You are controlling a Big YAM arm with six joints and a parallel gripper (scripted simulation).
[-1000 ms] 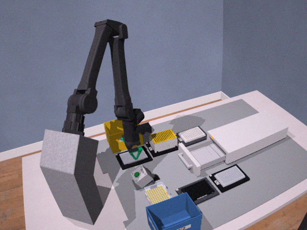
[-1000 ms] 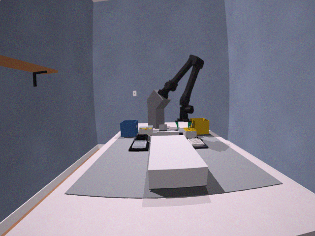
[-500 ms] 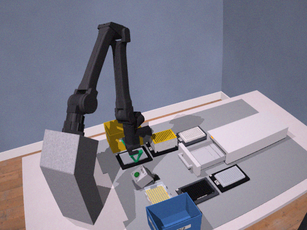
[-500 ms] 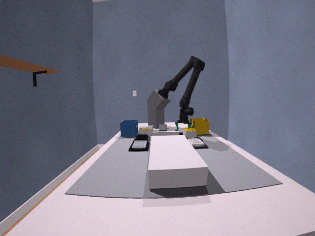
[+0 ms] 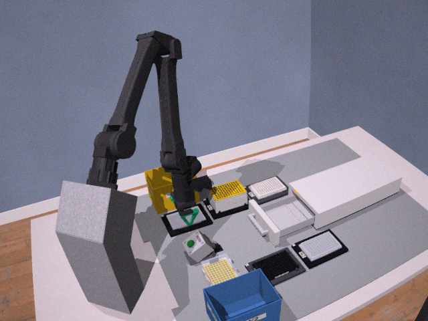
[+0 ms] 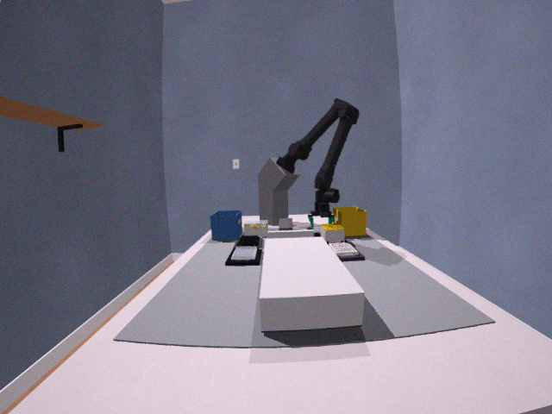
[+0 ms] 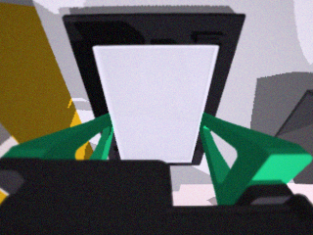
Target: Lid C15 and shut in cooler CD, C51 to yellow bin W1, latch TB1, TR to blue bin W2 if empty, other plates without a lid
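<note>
The white plate lid (image 5: 174,223) (image 7: 156,103) lies in the black lid park nest (image 5: 171,231) (image 7: 78,34), in front of the yellow bin (image 5: 156,186) (image 6: 352,220). My gripper (image 5: 188,217) (image 7: 156,117) (image 6: 321,220) is down over the lid. Its green fingers touch the lid's two long sides. The black assay plate (image 5: 276,265) sits in its nest at the front. A white plate (image 5: 267,187) sits behind the open cooler drawer (image 5: 287,215). A pale plate (image 5: 319,245) sits in front of the cooler (image 5: 345,190) (image 6: 307,276).
The tip rack (image 5: 228,194) with a yellow top stands to the right of the lid park. The green DONE key (image 5: 190,243) on its grey block, the tip box (image 5: 219,271) and the blue bin (image 5: 241,297) (image 6: 226,224) stand in front. The grey arm pedestal (image 5: 93,238) is on the left.
</note>
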